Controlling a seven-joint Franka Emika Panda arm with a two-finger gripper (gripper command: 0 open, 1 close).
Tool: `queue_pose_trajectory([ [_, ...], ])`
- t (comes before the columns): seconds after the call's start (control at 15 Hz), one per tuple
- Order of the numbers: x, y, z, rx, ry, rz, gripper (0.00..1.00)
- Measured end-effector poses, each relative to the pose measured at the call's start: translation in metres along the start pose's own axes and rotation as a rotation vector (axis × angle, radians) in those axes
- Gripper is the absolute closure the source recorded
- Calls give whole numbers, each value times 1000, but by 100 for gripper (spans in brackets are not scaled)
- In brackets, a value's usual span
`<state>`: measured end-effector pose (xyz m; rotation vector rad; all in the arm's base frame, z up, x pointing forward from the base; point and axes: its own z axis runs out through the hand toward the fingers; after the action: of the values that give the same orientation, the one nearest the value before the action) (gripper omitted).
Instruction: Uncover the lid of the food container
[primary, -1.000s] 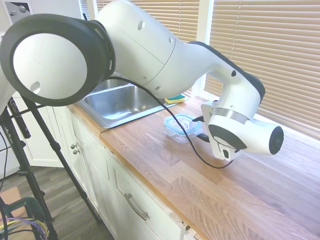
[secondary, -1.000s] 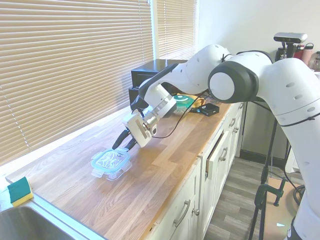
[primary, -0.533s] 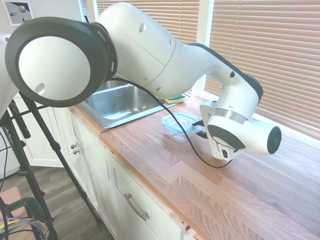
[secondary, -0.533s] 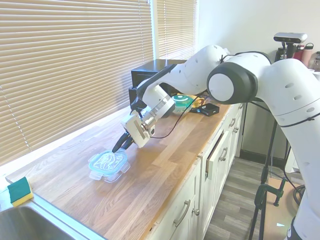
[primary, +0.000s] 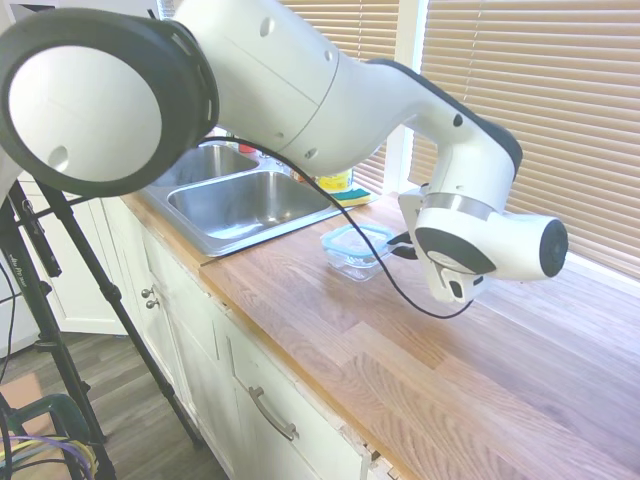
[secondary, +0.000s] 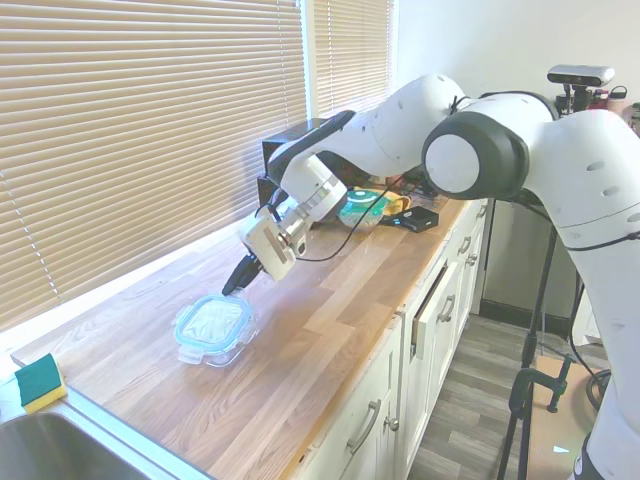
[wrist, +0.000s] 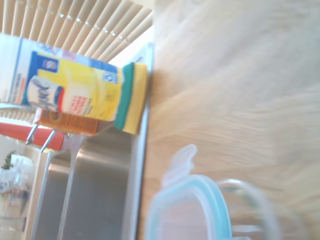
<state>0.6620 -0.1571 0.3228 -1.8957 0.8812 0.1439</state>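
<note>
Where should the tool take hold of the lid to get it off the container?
Grip the lid by a clear side tab at its edge, coming in low from the arm's side. It lies flat on the food container, so only the projecting tabs offer purchase. The tool holds a tab at that edge.

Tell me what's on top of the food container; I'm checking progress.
The teal-rimmed lid still sits on the food container. The gripper holds a tab at its edge. The contents can't be made out.

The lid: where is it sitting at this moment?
The lid sits on the food container on the wooden counter, between the sink and the gripper, which holds it by a tab.
</note>
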Motion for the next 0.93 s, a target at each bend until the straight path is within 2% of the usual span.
queue_pose_trajectory([
  [0.13, -16, -12, -2, -10, 10, -20, 100],
  [0.47, -75, -49, 22, -87, 23, -101, 100],
  [0.93, -170, -72, 41, -161, 46, -211, 100],
])
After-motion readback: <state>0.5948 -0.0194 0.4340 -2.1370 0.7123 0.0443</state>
